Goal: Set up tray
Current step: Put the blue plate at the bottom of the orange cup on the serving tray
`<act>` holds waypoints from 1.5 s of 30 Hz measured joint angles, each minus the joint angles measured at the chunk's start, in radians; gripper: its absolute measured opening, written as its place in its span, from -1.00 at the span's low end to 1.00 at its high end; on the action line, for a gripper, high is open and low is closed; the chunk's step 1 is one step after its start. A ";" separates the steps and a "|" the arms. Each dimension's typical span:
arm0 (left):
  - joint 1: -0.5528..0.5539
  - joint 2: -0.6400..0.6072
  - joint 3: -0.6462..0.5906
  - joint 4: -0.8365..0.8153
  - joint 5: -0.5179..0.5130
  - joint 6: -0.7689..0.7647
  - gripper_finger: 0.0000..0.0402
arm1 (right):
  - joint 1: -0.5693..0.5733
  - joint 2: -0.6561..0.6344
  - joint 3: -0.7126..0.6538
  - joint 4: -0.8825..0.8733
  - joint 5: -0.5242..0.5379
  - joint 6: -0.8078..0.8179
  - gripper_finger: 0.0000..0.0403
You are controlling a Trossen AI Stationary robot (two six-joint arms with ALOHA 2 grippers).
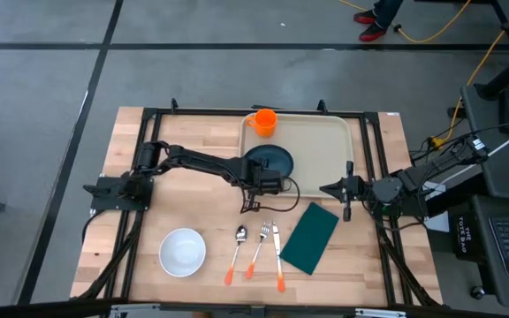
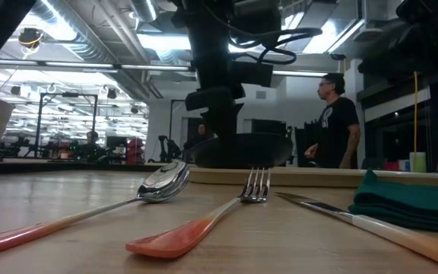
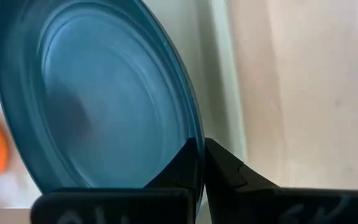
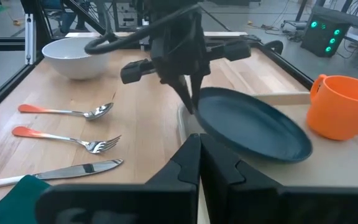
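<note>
From above, the beige rounded tray (image 1: 325,141) with its raised rim lay in the upper centre-right of the frame, an orange mug (image 1: 264,120) at its upper-left corner; the left gripper (image 1: 253,183) pinched the edge of a dark teal plate (image 1: 270,160) tilted over the tray's left rim. The right gripper (image 1: 329,188), fingers together and empty, waited just right of centre. At table height, a spoon (image 2: 158,185), fork (image 2: 249,189) and knife (image 2: 318,205) filled the foreground. In the right wrist view, a white bowl (image 4: 79,57) sat upper left.
</note>
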State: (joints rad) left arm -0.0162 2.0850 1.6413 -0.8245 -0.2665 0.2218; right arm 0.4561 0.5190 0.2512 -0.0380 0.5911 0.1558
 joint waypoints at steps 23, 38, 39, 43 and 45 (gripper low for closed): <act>-0.001 0.051 0.000 0.006 0.032 0.023 -0.89 | 0.000 0.003 0.000 0.012 -0.016 -0.003 -0.94; -0.002 0.052 0.000 0.006 0.080 0.009 -0.65 | 0.000 0.003 0.000 0.011 -0.017 -0.003 -0.94; -0.002 0.052 0.000 0.006 0.077 0.009 -0.64 | 0.000 0.003 0.000 0.011 -0.017 -0.003 -0.94; -0.002 0.052 0.000 0.007 0.065 0.009 -0.61 | 0.000 0.003 0.000 0.011 -0.017 -0.003 -0.94; -0.002 0.052 0.000 0.007 0.054 0.009 -0.61 | 0.000 0.003 0.000 0.011 -0.017 -0.003 -0.94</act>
State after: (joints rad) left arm -0.0179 2.1368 1.6409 -0.8177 -0.2129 0.2312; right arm 0.4557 0.5220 0.2516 -0.0270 0.5743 0.1532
